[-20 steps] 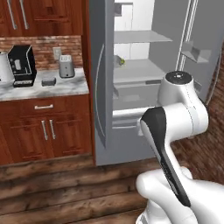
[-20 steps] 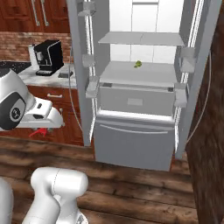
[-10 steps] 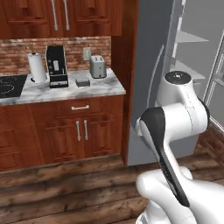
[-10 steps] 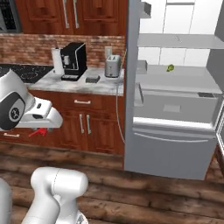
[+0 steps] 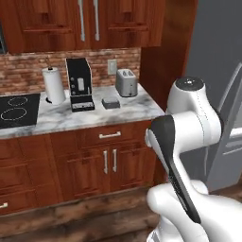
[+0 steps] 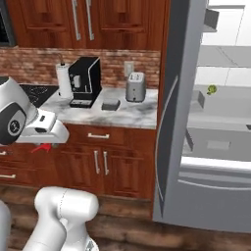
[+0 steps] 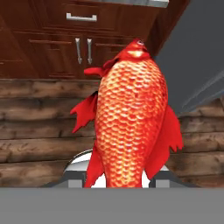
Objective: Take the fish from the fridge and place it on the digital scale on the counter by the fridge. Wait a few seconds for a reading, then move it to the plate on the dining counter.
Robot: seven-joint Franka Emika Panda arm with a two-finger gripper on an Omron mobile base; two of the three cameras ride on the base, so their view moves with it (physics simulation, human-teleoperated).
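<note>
I had the fish (image 7: 131, 118) clamped in my claw (image 6: 43, 146), its scaled red-orange body standing up from between my fingertips and its fins splayed to either side; from the right base camera it showed as a red sliver under the claw, low in front of the cabinet doors. I judged it light, rigid and rather slick, so a hold across the thick middle of the body seemed safer than one on the thin fins or tail. The digital scale (image 5: 111, 102) sat on the counter (image 5: 61, 118), between the coffee machine (image 5: 79, 84) and the toaster (image 5: 126, 82), well apart from my claw.
</note>
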